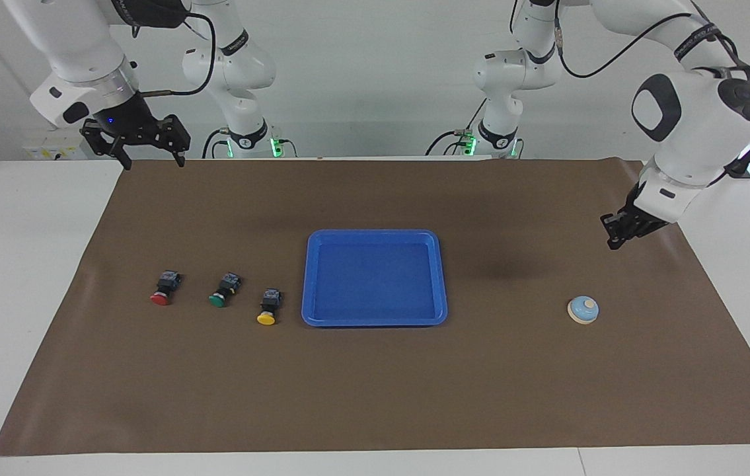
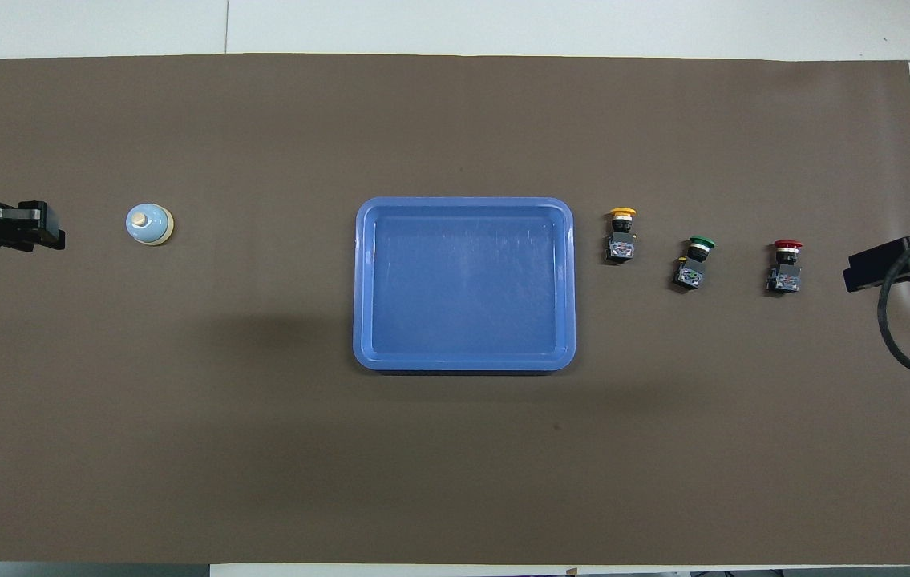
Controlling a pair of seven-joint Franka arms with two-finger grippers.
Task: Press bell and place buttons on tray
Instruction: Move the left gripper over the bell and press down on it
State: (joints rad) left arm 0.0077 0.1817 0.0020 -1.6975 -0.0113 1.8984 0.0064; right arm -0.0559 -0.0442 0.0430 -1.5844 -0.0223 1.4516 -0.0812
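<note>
one domed light-blue bell is sitting on the brown mat, apart from the clenched, empty left gripper hovering over the mat. right gripper is waiting released. glossy blue tray is lying mid-mat.

My left gripper hangs well above the mat with its wrist bent downward, fingers pressed together. My right gripper waits raised at my own end, fingers spread wide.
</note>
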